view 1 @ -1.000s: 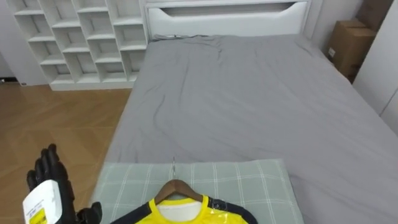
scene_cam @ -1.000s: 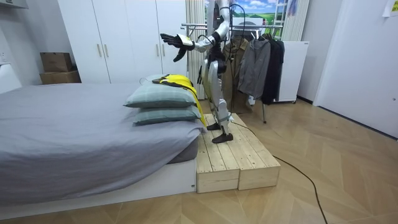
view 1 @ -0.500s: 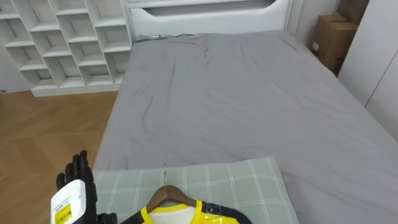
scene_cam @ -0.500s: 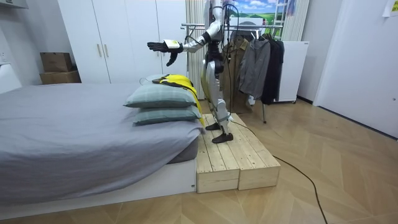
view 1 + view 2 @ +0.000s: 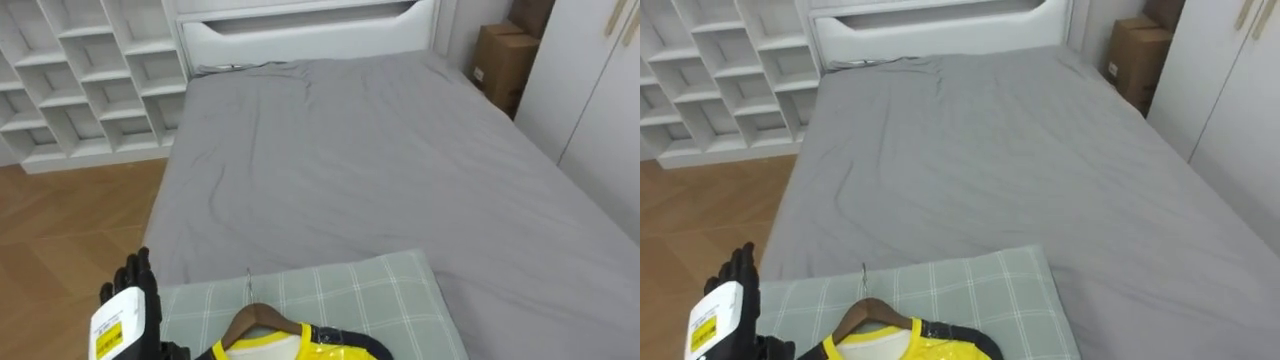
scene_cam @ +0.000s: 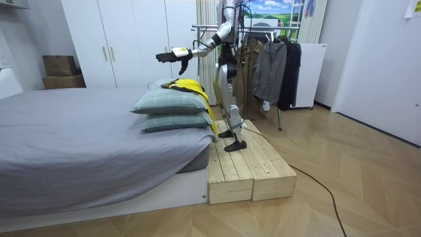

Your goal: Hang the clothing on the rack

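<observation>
Since the earlier frame, our left hand (image 5: 125,312) lowers to level, fingers straight and spread, holding nothing. We find the yellow shirt (image 5: 300,346) on its wooden hanger (image 5: 255,318), lying on the near checked pillow (image 5: 350,285); pickup and hanging on the clothes rack (image 6: 204,27) remain

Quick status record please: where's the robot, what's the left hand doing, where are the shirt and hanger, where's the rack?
Robot: standing on the wooden platform beside the bed
Left hand: open, raised near the plaid pillow, holding nothing
Yellow shirt: on a wooden hanger, lying on the pillow
Clothes rack: behind the robot, dark clothes hanging on it
</observation>
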Robot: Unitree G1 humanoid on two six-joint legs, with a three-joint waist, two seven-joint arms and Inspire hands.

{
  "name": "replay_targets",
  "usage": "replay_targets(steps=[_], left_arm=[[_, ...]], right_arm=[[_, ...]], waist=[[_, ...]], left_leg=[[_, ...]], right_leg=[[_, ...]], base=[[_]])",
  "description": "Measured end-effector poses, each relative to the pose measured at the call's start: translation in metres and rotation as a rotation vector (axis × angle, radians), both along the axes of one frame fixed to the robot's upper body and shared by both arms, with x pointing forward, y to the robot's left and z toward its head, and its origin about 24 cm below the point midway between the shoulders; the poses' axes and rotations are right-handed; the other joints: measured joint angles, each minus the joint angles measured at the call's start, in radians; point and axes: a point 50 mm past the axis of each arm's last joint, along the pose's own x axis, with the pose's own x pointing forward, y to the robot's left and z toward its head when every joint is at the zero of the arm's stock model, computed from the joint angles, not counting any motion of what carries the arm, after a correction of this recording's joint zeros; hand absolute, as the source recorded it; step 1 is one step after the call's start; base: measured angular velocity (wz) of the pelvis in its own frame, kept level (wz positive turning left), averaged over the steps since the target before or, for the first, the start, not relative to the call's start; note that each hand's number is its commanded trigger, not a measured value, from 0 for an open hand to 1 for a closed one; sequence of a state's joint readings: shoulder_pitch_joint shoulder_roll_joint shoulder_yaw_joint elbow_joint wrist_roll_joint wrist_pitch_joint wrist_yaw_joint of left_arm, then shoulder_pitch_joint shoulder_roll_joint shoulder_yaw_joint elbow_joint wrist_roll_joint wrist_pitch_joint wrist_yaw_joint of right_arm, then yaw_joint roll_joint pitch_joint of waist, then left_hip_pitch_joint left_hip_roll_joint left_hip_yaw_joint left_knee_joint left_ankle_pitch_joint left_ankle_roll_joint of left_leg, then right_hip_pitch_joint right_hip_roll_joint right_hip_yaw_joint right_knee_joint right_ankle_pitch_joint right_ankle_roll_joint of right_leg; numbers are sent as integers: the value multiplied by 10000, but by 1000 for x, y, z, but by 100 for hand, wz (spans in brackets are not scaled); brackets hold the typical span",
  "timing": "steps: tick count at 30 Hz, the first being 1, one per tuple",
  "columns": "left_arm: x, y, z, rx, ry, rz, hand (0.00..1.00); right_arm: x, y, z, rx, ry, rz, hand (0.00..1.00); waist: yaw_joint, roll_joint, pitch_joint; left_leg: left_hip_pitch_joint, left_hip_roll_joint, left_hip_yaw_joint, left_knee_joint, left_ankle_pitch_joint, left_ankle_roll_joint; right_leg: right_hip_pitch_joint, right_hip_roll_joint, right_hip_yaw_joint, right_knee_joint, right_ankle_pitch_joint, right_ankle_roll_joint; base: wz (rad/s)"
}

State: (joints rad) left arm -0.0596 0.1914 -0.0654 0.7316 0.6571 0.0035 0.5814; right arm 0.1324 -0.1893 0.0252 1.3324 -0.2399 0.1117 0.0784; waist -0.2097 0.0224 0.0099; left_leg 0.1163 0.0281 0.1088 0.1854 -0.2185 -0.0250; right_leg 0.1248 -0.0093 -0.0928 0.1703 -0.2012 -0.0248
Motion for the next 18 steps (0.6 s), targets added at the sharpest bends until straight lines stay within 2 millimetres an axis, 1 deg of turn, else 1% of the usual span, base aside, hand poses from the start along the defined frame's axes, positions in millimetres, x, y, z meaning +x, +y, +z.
replay_targets(steps=[5,7,9,11,12,15,18], left_arm=[[9,6,-6,229,852,21,0],[10,10,-7,324,1179,71,0],[10,14,-7,504,1301,85,0],[8,19,-8,629,1415,157,0],[8,22,-7,722,1501,207,0],[10,30,-5,830,1564,358,0],[14,35,-3,984,1735,608,0]], right_arm=[[-3,0,0,-40,170,-26,0],[-8,-2,1,-99,287,-103,0],[-10,-4,1,-149,320,-135,0],[-12,-6,2,-218,386,-164,0],[-12,-7,2,-237,406,-173,0],[-12,-7,2,-238,415,-165,0],[-7,-9,3,-293,234,-119,0]], waist=[[-83,-88,19],[-159,-115,-14],[-163,-118,-30],[-169,-118,-29],[-178,-105,-46],[-166,-111,-44],[-141,-121,-40]], left_leg=[[-521,2,-12,166,-9,15],[-781,15,12,220,-9,15],[-923,25,12,261,-9,15],[-961,27,29,298,-9,15],[-1036,29,21,304,-9,15],[-1096,32,18,330,-5,19],[-1285,38,29,404,-5,20]], right_leg=[[-462,3,41,-10,-3,1],[-735,10,56,30,-1,1],[-909,16,92,74,14,2],[-1061,9,123,168,16,2],[-1063,11,111,173,15,2],[-1145,9,115,214,15,1],[-1348,-8,95,355,14,0]], base=[[-1],[0],[-5],[-8],[0],[0],[0]])
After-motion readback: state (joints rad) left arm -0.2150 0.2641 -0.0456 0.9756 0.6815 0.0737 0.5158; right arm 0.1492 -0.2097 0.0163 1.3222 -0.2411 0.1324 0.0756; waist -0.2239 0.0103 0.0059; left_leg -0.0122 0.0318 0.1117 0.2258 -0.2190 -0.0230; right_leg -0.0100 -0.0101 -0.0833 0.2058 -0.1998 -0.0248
